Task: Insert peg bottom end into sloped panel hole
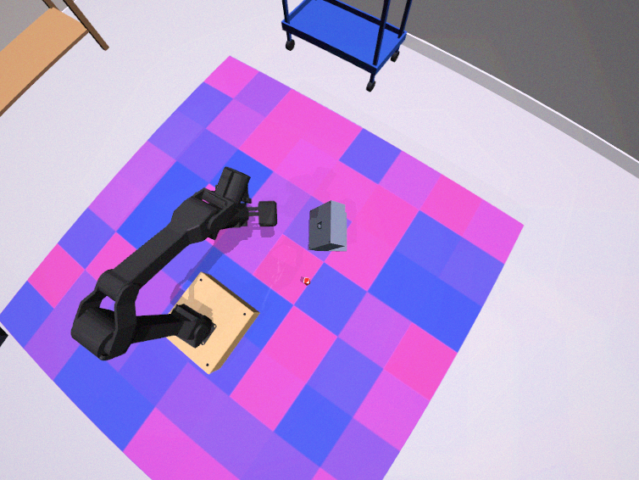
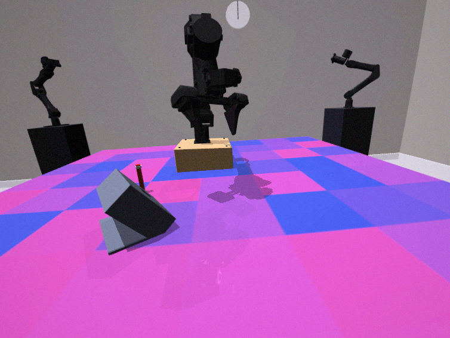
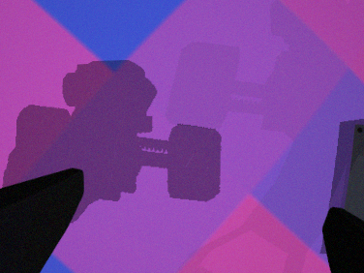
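A thin dark red peg (image 1: pixel 306 280) (image 2: pixel 139 177) with a bright red top stands upright on the checkered mat. Close by it stands the grey sloped panel (image 1: pixel 327 226) (image 2: pixel 134 207), with one small hole (image 1: pixel 319 225) in its face. A strip of the panel also shows at the right edge of the wrist view (image 3: pixel 351 162). My gripper (image 1: pixel 245 213) (image 2: pixel 214 123) (image 3: pixel 205 202) is wide open and empty. It hangs high above the mat, pointing down, between the arm's base and the panel, well away from the peg. Below it the wrist view shows only its shadow on the mat.
The arm stands on a tan block (image 1: pixel 232 315) (image 2: pixel 203 156). Two black pedestals (image 2: pixel 58 145) (image 2: pixel 348 127) with camera arms stand at the mat's far corners. A blue cart (image 1: pixel 346 30) and a wooden table (image 1: pixel 30 51) stand off the mat.
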Motion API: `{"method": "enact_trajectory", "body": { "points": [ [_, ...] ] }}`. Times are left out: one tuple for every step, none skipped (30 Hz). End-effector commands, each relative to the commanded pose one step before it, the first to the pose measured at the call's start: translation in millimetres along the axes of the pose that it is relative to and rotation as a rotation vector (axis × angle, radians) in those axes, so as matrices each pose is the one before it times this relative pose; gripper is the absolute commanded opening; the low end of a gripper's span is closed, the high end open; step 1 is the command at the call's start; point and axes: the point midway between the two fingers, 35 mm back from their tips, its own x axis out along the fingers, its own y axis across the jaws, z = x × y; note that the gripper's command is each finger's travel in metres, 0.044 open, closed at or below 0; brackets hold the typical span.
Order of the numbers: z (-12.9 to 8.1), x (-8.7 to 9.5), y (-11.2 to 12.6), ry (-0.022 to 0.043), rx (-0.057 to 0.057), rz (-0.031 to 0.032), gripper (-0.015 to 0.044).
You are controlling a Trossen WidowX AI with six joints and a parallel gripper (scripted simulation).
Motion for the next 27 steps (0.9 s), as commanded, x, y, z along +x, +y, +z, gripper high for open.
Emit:
{"method": "enact_trajectory", "body": {
  "points": [
    [-7.94,3.06,-14.14,0.03523,0.0033,-0.01178,0.044],
    [-2.5,0.7,-3.63,0.00881,0.0023,-0.00199,0.044],
    [-2.57,0.75,-3.63,0.00863,0.002,-0.00236,0.044],
    [-2.6,0.76,-3.61,0.00862,0.0021,-0.00219,0.044],
    [-2.63,0.76,-3.58,0.00862,0.0021,-0.00202,0.044],
    [-2.67,0.77,-3.55,0.00861,0.0021,-0.00186,0.044],
    [-2.7,0.77,-3.52,0.00859,0.0021,-0.00169,0.044],
    [-2.73,0.77,-3.49,0.00858,0.0022,-0.00152,0.044],
    [-2.76,0.78,-3.46,0.00856,0.0022,-0.00136,0.044],
    [-2.8,0.78,-3.43,0.00854,0.0022,-0.00119,0.044],
    [-2.83,0.79,-3.4,0.00852,0.0022,-0.00102,0.044],
    [-2.86,0.79,-3.37,0.0085,0.0022,-0.00086,0.044],
    [-2.61,0.69,-3.4,0.00821,0.0025,-0.00016,0.044],
    [-2.66,0.7,-3.39,0.0082,0.0025,0.0,0.044],
    [-2.69,0.7,-3.37,0.00816,0.0025,0.00015,0.044],
    [-2.72,0.71,-3.34,0.00811,0.0026,0.00031,0.044],
    [-2.75,0.71,-3.31,0.00806,0.0026,0.00047,0.044],
    [-2.78,0.71,-3.29,0.00801,0.0026,0.00062,0.044],
    [-2.81,0.71,-3.26,0.00796,0.0026,0.00078,0.044],
    [-2.84,0.72,-3.23,0.0079,0.0026,0.00093,0.044],
    [-2.87,0.72,-3.2,0.00784,0.0027,0.00109,0.044],
    [-2.9,0.72,-3.18,0.00778,0.0027,0.00124,0.044],
    [-2.93,0.72,-3.16,0.00772,0.0027,0.00139,0.044],
    [-2.96,0.73,-3.13,0.00766,0.0027,0.00154,0.044],
    [-2.99,0.73,-3.1,0.00759,0.0027,0.00169,0.044],
    [-3.01,0.73,-3.07,0.00752,0.0027,0.00184,0.044],
    [-3.04,0.74,-3.04,0.00745,0.0027,0.00199,0.044]
  ]
}}
